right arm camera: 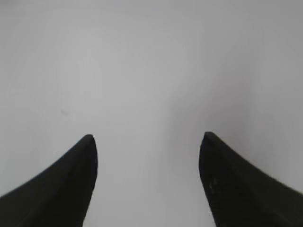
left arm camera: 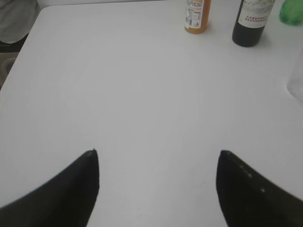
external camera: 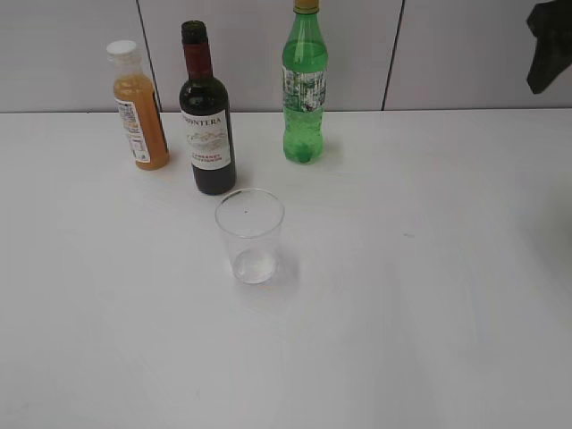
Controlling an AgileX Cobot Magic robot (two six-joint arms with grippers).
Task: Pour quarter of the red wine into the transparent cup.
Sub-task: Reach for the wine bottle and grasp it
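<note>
The red wine bottle, dark glass with a white label, stands upright at the back of the white table. The transparent cup stands upright just in front of it and looks empty. In the left wrist view the wine bottle is far ahead at the upper right, and the cup's edge shows at the right border. My left gripper is open over bare table, holding nothing. My right gripper is open too, with only bare table between its fingers.
An orange juice bottle stands left of the wine, and a green soda bottle stands right of it. A dark shape hangs at the top right corner. The table's left edge shows in the left wrist view.
</note>
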